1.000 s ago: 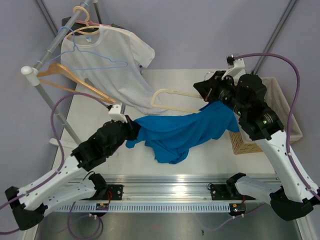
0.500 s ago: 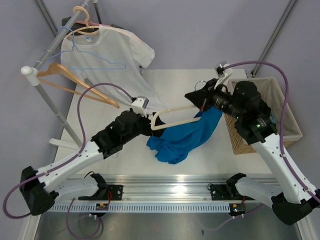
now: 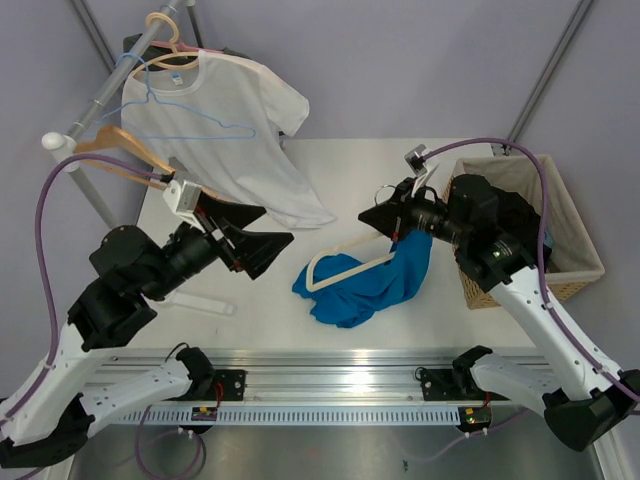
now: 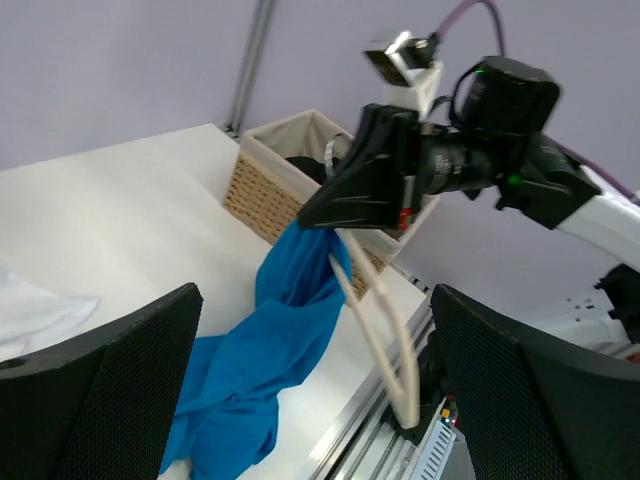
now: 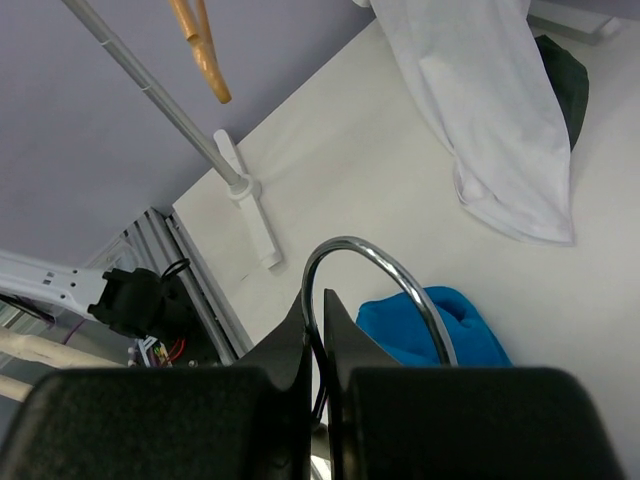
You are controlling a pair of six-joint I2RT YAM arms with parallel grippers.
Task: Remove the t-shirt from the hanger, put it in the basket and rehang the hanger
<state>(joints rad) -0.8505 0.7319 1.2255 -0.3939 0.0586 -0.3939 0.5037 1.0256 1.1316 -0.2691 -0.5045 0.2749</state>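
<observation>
The right gripper [image 3: 378,217] is clamped tight on the hanger [image 3: 345,268] hook, the left gripper [image 3: 265,245] gapes wide and empty, and the blue t-shirt [image 3: 372,285] trails from the hanger onto the worktop [image 3: 400,160], so with nothing pinning the cloth, a lift may drag the snagged shirt along.

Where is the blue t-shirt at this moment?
In the top view, the blue t-shirt sits mid-table, trailing down from the cream hanger in the right gripper, just left of the wicker basket.
</observation>
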